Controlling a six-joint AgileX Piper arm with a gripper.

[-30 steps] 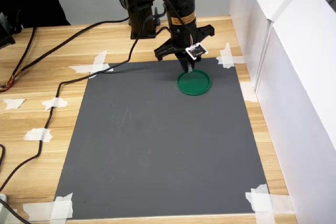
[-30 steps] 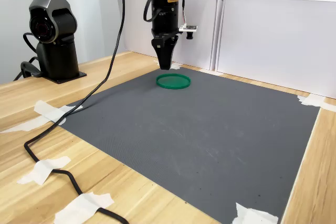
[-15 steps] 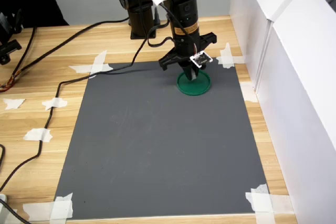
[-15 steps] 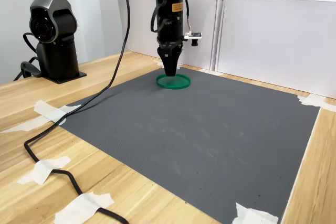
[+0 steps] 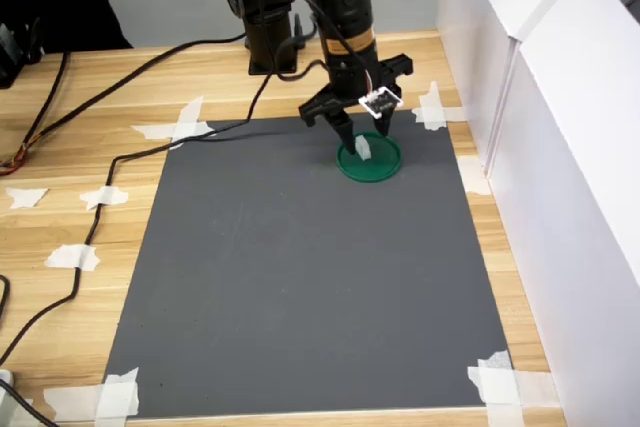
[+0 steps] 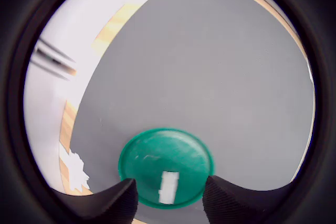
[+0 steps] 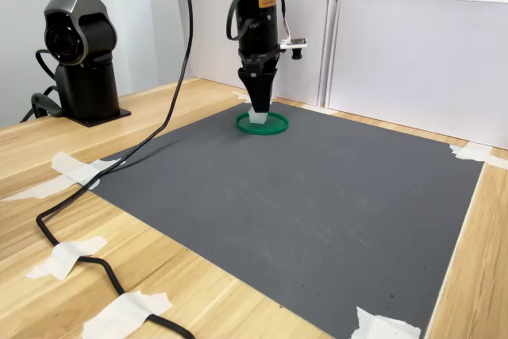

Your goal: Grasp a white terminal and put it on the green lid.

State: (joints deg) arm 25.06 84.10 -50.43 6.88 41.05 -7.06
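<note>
Grey matting point(image 5: 300, 277) is seen stretched over a pale wooden table point(image 5: 90, 147), with white panels point(image 5: 560, 147) walling off the first exterior view's right, and over the mat's far corner the gripper point(image 5: 362, 139) is poised, pointing straight down. Its jaws are seen spread apart in the wrist view, where the two dark fingertips point(image 6: 113, 203) are shown on either side of the white terminal point(image 6: 169, 187) with green showing between each of them and the block, so nothing is pinched. The white terminal is seen lying on the green lid point(image 6: 152, 153), toward the edge nearest the fingers and well inside the rim; in the first exterior view it is picked out as a small pale block point(image 5: 363, 148) on the disc point(image 5: 383, 165), just below the fingertips, and in the second exterior view it is glimpsed point(image 7: 258, 117) on the lid point(image 7: 274, 125) directly under the gripper point(image 7: 259, 109). The lid is laid flat on the mat, near the corner fixed down with white tape point(image 5: 432, 107). More tape scraps point(image 5: 72, 257) are dotted along the table at the first exterior view's left, where black cables point(image 5: 100, 162) are trailed across the wood. A second dark robot base point(image 7: 79, 53) is seen standing at the second exterior view's left, well apart from the lid.
</note>
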